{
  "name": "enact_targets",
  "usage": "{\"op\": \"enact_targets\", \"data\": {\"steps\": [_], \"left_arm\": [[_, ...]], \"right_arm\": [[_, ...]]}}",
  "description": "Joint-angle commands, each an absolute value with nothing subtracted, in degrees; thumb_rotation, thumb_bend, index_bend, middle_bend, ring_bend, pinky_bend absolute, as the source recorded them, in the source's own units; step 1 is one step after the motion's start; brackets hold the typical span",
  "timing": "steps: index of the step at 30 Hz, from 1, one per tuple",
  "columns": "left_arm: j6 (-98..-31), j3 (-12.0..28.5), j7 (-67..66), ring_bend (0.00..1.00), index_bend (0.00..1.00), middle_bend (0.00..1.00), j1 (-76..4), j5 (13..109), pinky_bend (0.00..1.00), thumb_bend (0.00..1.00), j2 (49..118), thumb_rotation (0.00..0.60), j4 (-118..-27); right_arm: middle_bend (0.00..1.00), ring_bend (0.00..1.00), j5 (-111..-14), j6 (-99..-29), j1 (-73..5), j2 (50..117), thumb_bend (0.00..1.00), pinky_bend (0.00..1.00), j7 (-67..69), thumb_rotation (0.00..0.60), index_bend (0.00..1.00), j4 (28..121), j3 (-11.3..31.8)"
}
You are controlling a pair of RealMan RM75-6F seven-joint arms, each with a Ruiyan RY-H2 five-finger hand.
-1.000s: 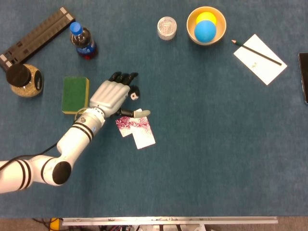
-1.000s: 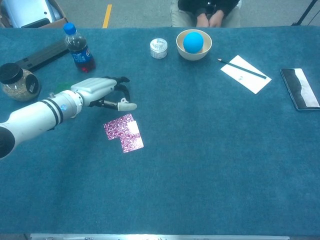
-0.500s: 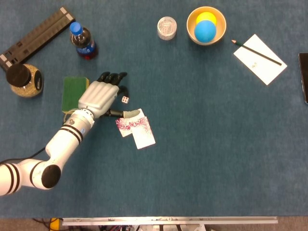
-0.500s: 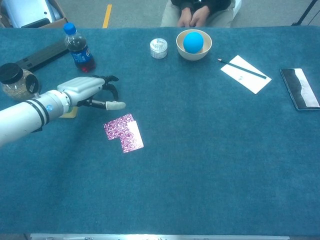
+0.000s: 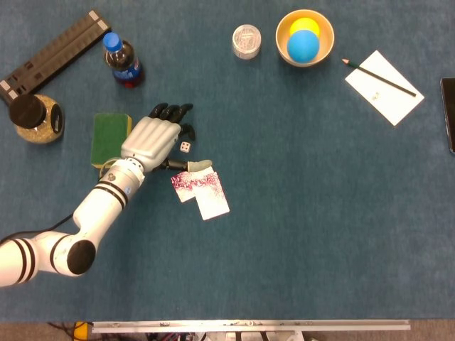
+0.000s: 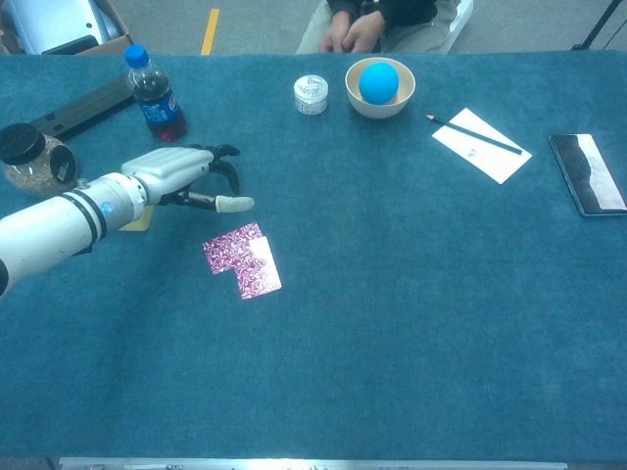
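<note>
On the blue counter (image 5: pixel 298 213), the left robot hand (image 5: pixel 153 140) is hovering palm-down, fingers apart and gripping nothing — a white die (image 5: pixel 185 147) is lying just beside its fingertips, above the patterned cards (image 5: pixel 201 190).

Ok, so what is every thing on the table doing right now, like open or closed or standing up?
left hand: fingers spread, holding nothing, over the die.
die: lying loose on the cloth.
cola bottle: upright, blue cap on.
jar: upright, black lid on.
small tin: lid on.
bowl: holds a blue ball and a yellow ball.
cards: flat, overlapping.
pencil: lying across the paper.
</note>
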State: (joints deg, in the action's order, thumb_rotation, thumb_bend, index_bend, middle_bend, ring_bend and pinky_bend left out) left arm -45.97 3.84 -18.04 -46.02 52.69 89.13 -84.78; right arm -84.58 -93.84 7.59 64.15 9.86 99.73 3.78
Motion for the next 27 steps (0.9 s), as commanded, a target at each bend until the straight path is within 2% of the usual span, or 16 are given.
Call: {"op": "enact_targets", "data": {"steps": [1,27], "left_arm": [[-45.7,3.6,-18.2,0.00,0.32,0.00,-46.0,52.1,0.00,0.02,89.5,0.090,-84.1],[-48.0,2.7,-18.9,0.00,0.32,0.00,-44.6,54.1,0.00,0.02,87.9,0.090,-88.5]], "right_arm": [[0.37,0.22,-84.5,-93.8,7.6,64.1,0.29,0.19,9.9,0.600,0.47,99.6,3.8],[0.37,0.22,-85.1,-93.8,7.5,64.2,0.29,0.19,10.4,0.600,0.47,99.5,3.7]]}}
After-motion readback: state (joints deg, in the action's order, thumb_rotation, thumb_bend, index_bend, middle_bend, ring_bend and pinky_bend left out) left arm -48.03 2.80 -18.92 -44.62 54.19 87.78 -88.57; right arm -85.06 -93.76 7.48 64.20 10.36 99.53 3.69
